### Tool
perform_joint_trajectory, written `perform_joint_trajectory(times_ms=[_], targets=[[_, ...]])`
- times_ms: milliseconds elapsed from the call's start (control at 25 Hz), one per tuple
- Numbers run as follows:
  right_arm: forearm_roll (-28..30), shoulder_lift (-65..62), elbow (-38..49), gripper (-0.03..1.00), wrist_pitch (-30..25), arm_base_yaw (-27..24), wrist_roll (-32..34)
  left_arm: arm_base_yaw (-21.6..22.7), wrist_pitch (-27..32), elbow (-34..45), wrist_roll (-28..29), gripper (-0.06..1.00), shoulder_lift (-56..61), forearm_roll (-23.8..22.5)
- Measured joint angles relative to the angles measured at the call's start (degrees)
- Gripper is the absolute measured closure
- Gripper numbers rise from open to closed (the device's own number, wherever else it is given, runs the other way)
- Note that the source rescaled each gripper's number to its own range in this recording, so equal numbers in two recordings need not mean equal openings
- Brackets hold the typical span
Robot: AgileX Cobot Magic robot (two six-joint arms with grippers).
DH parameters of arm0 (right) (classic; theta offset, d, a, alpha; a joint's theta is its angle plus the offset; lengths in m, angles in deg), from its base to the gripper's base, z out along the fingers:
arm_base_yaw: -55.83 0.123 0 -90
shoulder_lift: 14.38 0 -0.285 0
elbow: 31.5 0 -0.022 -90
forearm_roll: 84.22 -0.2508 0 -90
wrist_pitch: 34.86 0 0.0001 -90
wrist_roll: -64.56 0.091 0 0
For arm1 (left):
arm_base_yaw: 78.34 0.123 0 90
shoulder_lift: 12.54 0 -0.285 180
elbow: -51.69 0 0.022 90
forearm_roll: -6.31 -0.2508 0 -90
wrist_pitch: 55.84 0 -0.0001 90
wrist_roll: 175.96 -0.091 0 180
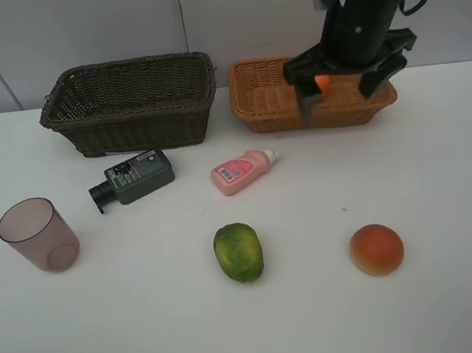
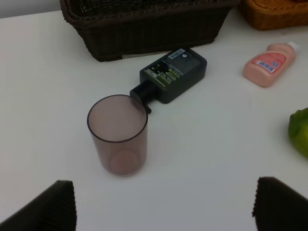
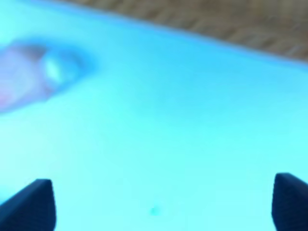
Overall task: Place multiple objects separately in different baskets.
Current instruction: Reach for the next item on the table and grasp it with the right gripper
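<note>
Your right arm (image 1: 370, 2) hides most of the orange (image 1: 322, 83). Your right wrist view is blurred, the pink bottle (image 3: 29, 72) a mere smear. The left wrist view's edge crops the green fruit (image 2: 301, 131).

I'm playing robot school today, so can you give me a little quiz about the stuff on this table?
1. True or false: the translucent mauve plastic cup stands upright on the white table.
2. Which basket is the right end effector nearer to? A. the dark brown woven wicker basket. B. the orange-tan woven wicker basket.
3. How many bottles lie on their sides on the table?

Key: 1 true. 2 B. 3 two: the dark green-black pump bottle and the pink plastic bottle.
</note>
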Motion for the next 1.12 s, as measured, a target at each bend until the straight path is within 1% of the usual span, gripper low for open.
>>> perform_joint_trajectory(times_ms=[120,240,440,600,760,880,1120], targets=[[-0.08,-3.87,5.89,-0.03,1.56,4.82,2.68,0.00,0.00,0.00,0.00,-0.04,0.00,0.00],[-0.08,-5.74,9.96,-0.03,2.40,10.43,5.96,0.00,0.00,0.00,0.00,-0.04,0.00,0.00],[-0.23,-5.98,13.93,-0.03,3.58,20.45,10.80,0.00,0.00,0.00,0.00,-0.04,0.00,0.00],[-0.34,-5.98,15.47,-0.03,6.25,27.01,14.57,0.00,0.00,0.00,0.00,-0.04,0.00,0.00],[-0.55,-6.01,15.52,-0.03,9.34,30.27,19.01,0.00,0.00,0.00,0.00,-0.04,0.00,0.00],[-0.55,-6.01,15.52,-0.03,11.67,30.50,22.19,0.00,0.00,0.00,0.00,-0.04,0.00,0.00],[-0.26,-5.96,15.52,-0.03,15.91,30.50,25.07,0.00,0.00,0.00,0.00,-0.04,0.00,0.00]])
